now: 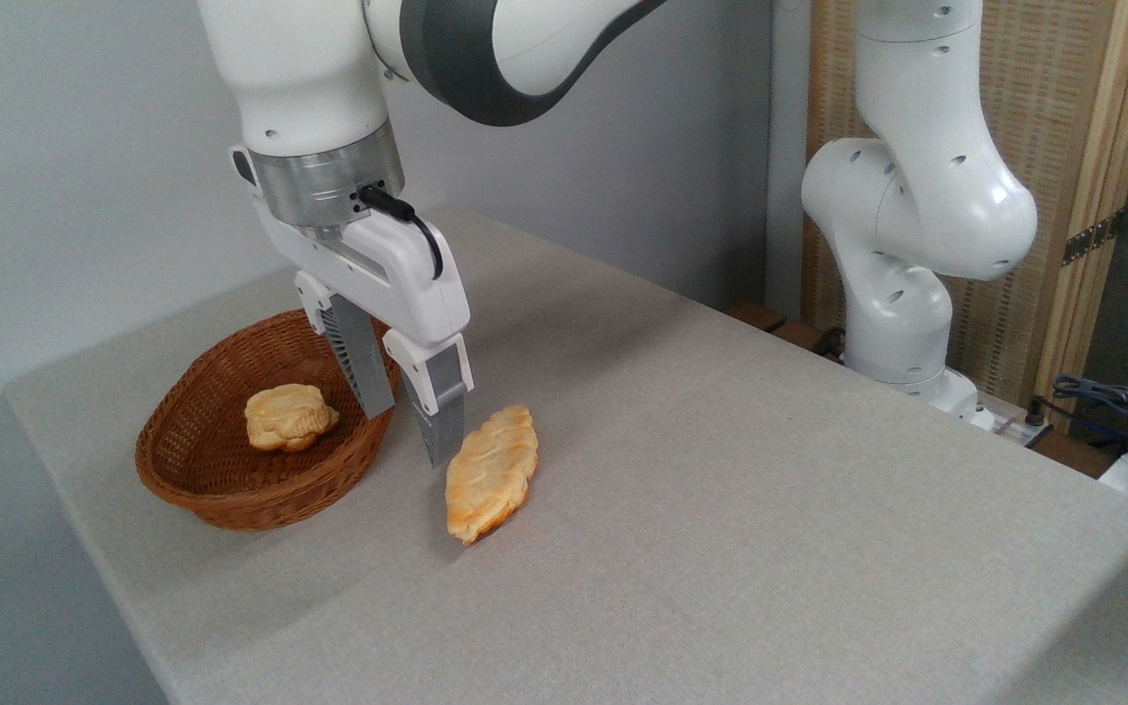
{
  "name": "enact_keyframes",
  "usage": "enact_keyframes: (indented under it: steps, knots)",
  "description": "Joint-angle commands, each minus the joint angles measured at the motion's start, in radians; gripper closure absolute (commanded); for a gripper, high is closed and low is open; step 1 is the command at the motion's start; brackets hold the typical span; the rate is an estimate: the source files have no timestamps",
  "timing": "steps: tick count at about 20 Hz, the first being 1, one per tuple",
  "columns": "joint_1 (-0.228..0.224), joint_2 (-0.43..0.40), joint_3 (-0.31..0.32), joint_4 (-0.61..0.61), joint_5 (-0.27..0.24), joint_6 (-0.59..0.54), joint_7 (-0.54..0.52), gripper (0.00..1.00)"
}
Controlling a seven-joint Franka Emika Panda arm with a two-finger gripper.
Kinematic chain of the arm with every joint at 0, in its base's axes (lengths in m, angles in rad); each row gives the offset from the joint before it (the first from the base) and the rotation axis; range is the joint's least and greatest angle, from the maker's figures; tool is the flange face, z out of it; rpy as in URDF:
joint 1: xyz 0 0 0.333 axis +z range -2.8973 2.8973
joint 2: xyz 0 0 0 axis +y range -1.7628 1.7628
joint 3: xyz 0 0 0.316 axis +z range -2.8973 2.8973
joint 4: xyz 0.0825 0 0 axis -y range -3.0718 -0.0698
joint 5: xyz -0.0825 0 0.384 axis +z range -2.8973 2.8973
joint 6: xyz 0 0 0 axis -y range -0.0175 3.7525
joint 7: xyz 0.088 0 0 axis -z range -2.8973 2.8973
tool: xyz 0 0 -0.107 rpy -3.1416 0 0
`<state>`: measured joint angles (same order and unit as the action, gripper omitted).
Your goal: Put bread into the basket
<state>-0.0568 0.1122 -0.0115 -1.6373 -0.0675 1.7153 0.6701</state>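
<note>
The bread, a long golden-orange pastry with a ridged top, lies on the grey table just right of the basket. The basket is an oval reddish-brown wicker one at the table's left, with a small pale-yellow bun inside. My gripper hangs open between the basket's right rim and the bread, fingers pointing down, nothing between them. Its right finger stands close by the bread's left edge, well above the table.
The arm's white base stands at the table's far right edge. Cables and a power strip lie off the table at right. A wooden screen rises behind. The grey table stretches right and toward the front.
</note>
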Motion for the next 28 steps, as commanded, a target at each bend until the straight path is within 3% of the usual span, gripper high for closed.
enact_keyframes:
  steps: [1,23,28]
  knots:
    - [-0.006,-0.006,0.010,0.013,-0.018,-0.032,0.009,0.00]
    - [-0.006,-0.014,0.007,0.011,-0.018,-0.034,0.009,0.00]
    - [-0.006,-0.011,0.001,0.010,-0.018,-0.091,0.014,0.00]
